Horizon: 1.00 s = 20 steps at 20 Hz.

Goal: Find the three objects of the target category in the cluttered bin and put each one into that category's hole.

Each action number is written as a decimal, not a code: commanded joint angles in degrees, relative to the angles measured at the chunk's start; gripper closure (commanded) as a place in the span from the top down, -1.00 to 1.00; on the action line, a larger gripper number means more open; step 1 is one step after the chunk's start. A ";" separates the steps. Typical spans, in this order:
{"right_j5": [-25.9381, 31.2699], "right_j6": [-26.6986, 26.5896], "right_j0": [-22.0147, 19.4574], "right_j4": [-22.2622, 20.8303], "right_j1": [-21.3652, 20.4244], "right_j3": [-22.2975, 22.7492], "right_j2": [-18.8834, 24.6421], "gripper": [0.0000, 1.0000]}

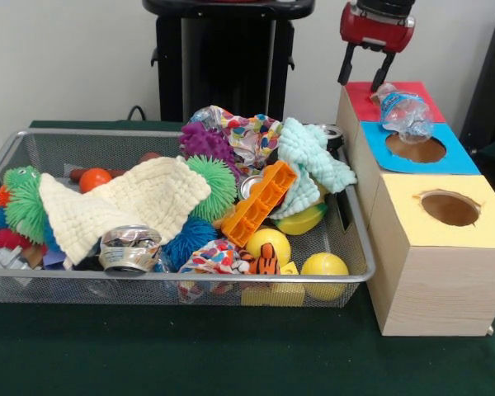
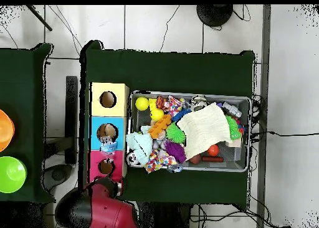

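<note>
The wire mesh bin (image 1: pixel 190 132) is full of toys and cloths; it also shows in the overhead view (image 2: pixel 187 93). One clear crumpled bottle (image 1: pixel 403 111) lies on its side across the seam between the red and blue box tops, at the far edge of the blue-topped box's hole (image 1: pixel 417 148). In the overhead view the bottle (image 2: pixel 109 146) lies beside that hole (image 2: pixel 107 131). My gripper (image 1: pixel 367 73) hangs open and empty just above and behind the bottle, over the red top. No other bottle shows clearly in the bin.
Three wooden boxes stand in a row right of the bin: red top (image 1: pixel 363 103), blue, and yellow top with its hole (image 1: pixel 450 208). A crushed silver can (image 1: pixel 128 247), cream cloth (image 1: pixel 140 198), orange block (image 1: pixel 260 202) and yellow balls (image 1: pixel 323 268) fill the bin. The red arm (image 2: pixel 93 207) comes in from the bottom of the overhead view.
</note>
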 commanded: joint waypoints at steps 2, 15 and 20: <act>5.41 9.81 0.39 -0.15 2.80 -12.83 3.69 1.00; 9.05 10.28 1.05 -0.89 3.08 -16.21 2.02 1.00; 9.26 10.29 0.85 -1.18 2.76 -16.20 1.92 1.00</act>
